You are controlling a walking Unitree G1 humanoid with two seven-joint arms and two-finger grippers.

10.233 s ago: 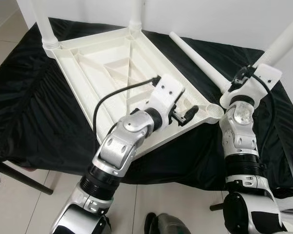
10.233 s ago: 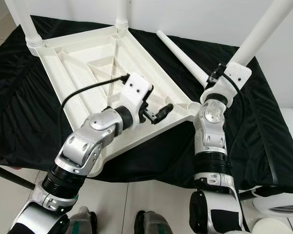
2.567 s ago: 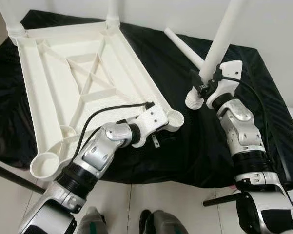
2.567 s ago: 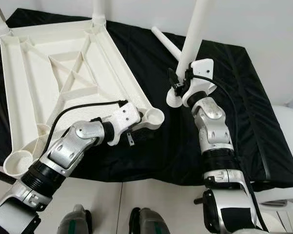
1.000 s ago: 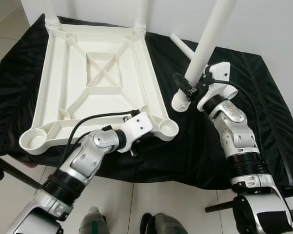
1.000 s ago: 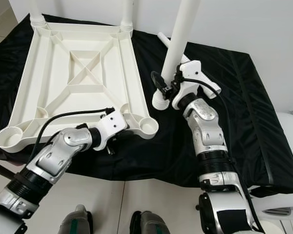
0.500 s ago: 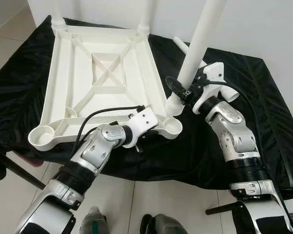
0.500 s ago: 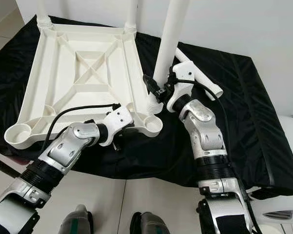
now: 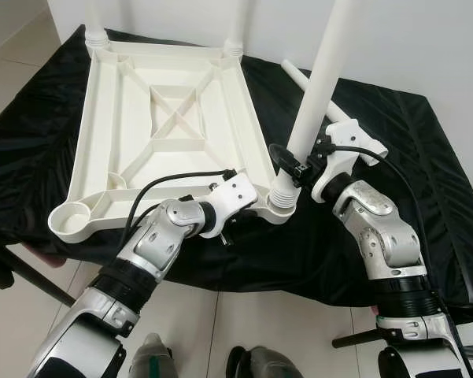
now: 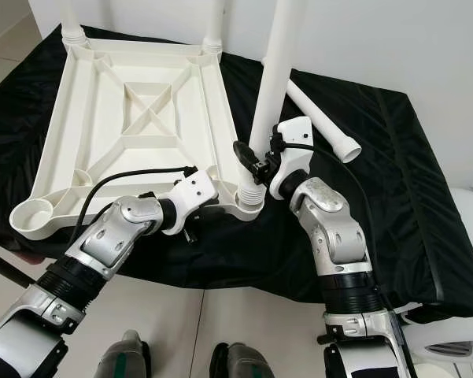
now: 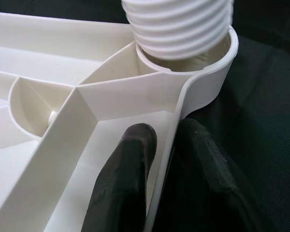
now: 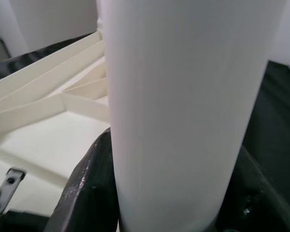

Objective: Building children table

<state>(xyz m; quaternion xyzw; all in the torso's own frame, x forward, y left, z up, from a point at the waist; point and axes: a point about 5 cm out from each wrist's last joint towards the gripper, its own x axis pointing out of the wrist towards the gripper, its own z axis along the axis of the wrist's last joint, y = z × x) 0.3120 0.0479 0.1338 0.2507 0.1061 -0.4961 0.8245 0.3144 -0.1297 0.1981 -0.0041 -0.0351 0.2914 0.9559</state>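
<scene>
A black cloth (image 9: pixel 425 181) drapes the counter, and on it the white tabletop (image 9: pixel 173 134) lies upside down, ribbed underside up. Nothing stands between me and the work. Four legs in all: two (image 10: pixel 69 16) already stand upright in the far corners, one loose leg (image 10: pixel 323 118) lies flat on the cloth beyond my right arm, its long axis running away from me and to my left. The fourth leg (image 9: pixel 319 87) stands nearly upright, its threaded end just above the near right corner socket (image 11: pixel 202 63). My right jaws (image 10: pixel 258 167) are closed around that leg low on its shaft. My left jaws (image 11: pixel 159 169) pinch the tabletop's rim beside that socket, one finger inside, one outside. One near left socket (image 9: pixel 69 219) sits bare.
</scene>
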